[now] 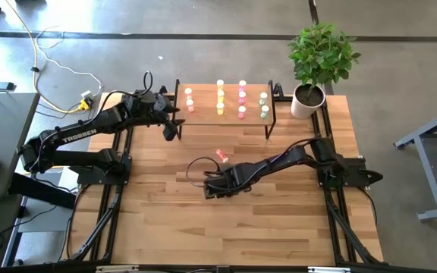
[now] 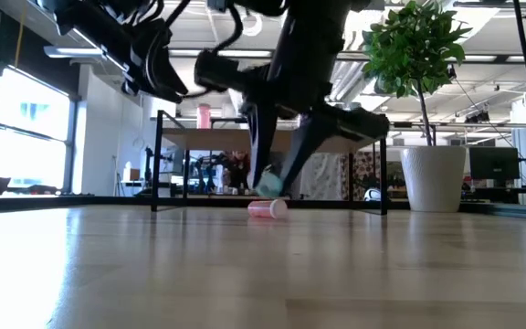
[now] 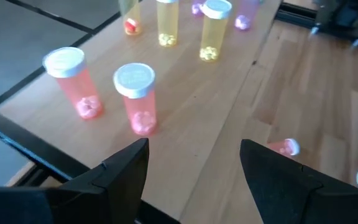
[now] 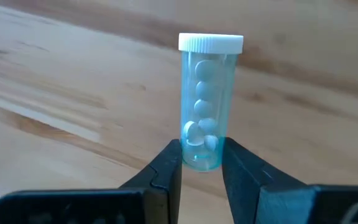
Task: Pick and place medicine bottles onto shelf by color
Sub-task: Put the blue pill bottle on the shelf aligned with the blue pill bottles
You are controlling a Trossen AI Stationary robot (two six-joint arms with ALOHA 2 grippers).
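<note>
The shelf [image 1: 203, 106] stands at the table's far middle and bears several upright white-capped medicine bottles: red-orange [image 3: 135, 96], yellow [image 3: 211, 31], pink [image 1: 242, 98] and pale green [image 1: 264, 105]. My left gripper [image 1: 171, 129] hovers open by the shelf's left near corner, nothing between its fingers. My right gripper [image 1: 212, 186] at the table's middle is shut on a pale green bottle [image 4: 202, 118]. A red-orange bottle [image 1: 221, 155] lies on its side on the table just beyond it. My right gripper pinches the pale green bottle's bottom end [image 4: 202, 158] between its two fingertips [image 4: 169, 165], coming steeply from above. The rest of the bottle reaches out past the fingers, white cap [image 4: 211, 43] farthest away. In the low view the bottle [image 2: 269, 185] hangs a little clear of the table.
A potted plant [image 1: 307, 101] in a white pot stands at the far right corner beside the shelf. Black frame rails [image 1: 120, 197] run along the table's left and right sides. Bare wood [image 1: 226, 227] lies toward the near edge.
</note>
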